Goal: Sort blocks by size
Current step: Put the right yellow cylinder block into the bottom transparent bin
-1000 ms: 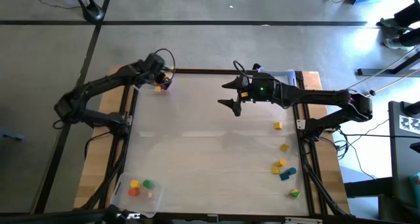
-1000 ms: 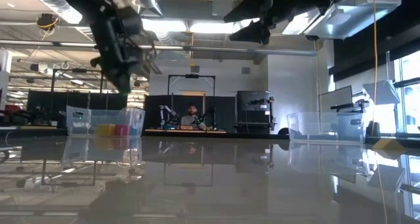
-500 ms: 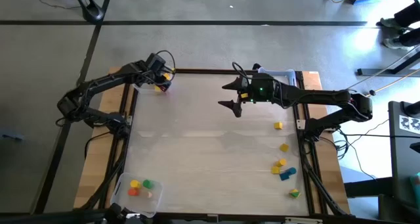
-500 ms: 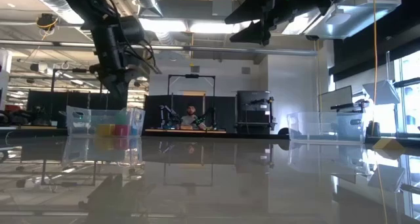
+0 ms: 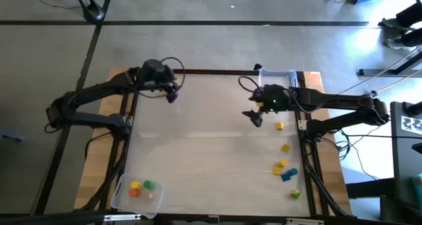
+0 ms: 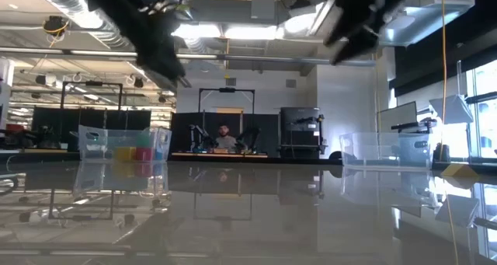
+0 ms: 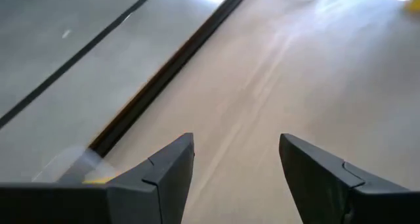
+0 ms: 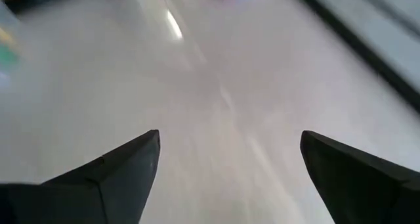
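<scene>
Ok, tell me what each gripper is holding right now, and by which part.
Nothing is held. The left gripper has its jaws open with only bare table between them, and the right gripper likewise stands open over empty tabletop.

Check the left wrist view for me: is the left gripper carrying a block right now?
No, the left gripper stands open with only bare tabletop showing between its fingers.

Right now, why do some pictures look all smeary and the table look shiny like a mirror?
Low view: the table mirrors the ceiling lights and the clear tray, and both arms overhead are streaked. Right wrist view: the tabletop is smeared, with only the right claw crisp. Left wrist view: the wood is soft past the left claw. High view: unevenly lit, with bright glare on the floor at the right.
</scene>
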